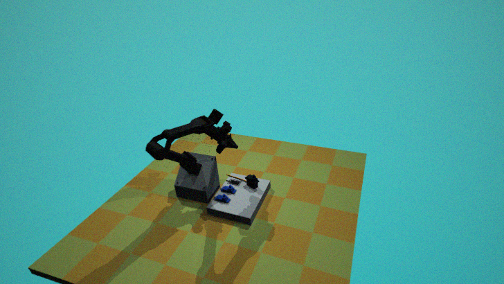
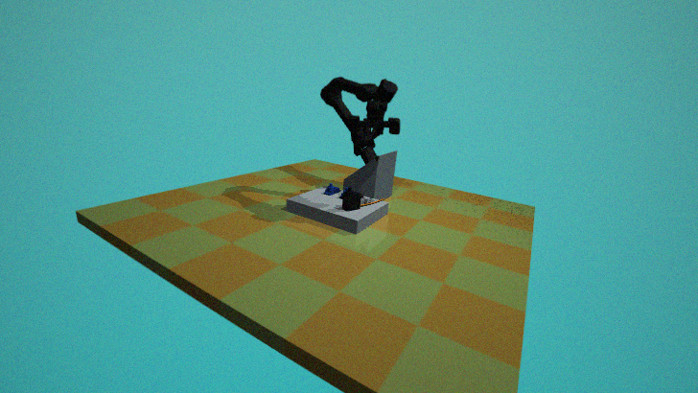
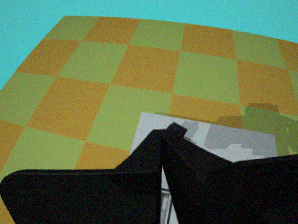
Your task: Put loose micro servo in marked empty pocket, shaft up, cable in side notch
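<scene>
The loose micro servo [image 1: 251,181] [image 2: 350,199] [image 3: 178,130] is a dark block on the pale deck [image 1: 243,204] [image 2: 371,221] [image 3: 148,122]. Its thin orange cable [image 1: 235,176] [image 2: 376,201] runs off towards the grey block side. Its shaft direction is too dark to tell. The marked pocket [image 1: 233,182] lies beside the servo, empty, with the cable passing near its far edge. My gripper [image 1: 237,147] [image 3: 159,136] is shut and empty, high above the deck; its fingertips meet in the wrist view, just left of the servo, and the fingers hide much of the deck.
Two blue servos [image 1: 228,189] [image 1: 222,198] sit in a row on the deck beside the pocket. A grey sloped block [image 1: 195,179] [image 2: 385,175] stands behind the deck, under the arm. The checkered floor [image 1: 282,243] [image 2: 351,317] surrounds both.
</scene>
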Controlling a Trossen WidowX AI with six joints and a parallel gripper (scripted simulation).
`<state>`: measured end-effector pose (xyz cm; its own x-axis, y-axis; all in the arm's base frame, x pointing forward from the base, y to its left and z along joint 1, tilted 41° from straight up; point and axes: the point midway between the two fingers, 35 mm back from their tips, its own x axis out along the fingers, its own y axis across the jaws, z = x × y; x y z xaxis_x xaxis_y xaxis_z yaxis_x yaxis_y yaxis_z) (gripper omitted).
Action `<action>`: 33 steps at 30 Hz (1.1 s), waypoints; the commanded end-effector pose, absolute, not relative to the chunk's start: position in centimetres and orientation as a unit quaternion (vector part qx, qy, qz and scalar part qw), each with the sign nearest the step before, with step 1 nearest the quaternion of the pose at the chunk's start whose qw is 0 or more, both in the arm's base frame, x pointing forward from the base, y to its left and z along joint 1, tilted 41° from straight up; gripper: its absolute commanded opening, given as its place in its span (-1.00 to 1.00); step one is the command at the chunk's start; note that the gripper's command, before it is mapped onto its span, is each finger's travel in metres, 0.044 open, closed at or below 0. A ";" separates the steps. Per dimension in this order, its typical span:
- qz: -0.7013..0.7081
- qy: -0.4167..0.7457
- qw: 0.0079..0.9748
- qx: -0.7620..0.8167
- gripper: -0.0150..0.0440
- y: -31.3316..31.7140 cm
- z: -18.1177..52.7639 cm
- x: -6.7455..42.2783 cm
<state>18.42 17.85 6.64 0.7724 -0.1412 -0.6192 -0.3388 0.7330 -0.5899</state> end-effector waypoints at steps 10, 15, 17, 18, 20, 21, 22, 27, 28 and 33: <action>-0.066 0.472 0.808 -0.347 -0.49 12.5 1.9 22.2; -0.112 0.524 0.777 -0.331 -0.49 10.0 0.1 23.0; -0.129 0.545 0.763 -0.323 -0.49 9.0 -0.7 23.2; -0.138 0.555 0.756 -0.319 -0.49 8.5 -1.0 23.3; -0.155 0.575 0.741 -0.310 -0.49 7.5 -1.7 23.4; -0.163 0.585 0.733 -0.306 -0.49 6.9 -2.1 23.4; -0.172 0.595 0.725 -0.301 -0.49 6.4 -2.4 23.4; -0.206 0.637 0.689 -0.276 -0.49 4.2 -3.9 23.3; -0.208 0.639 0.688 -0.275 -0.49 4.1 -4.0 23.2; -0.208 0.639 0.688 -0.275 -0.49 4.0 -4.1 23.3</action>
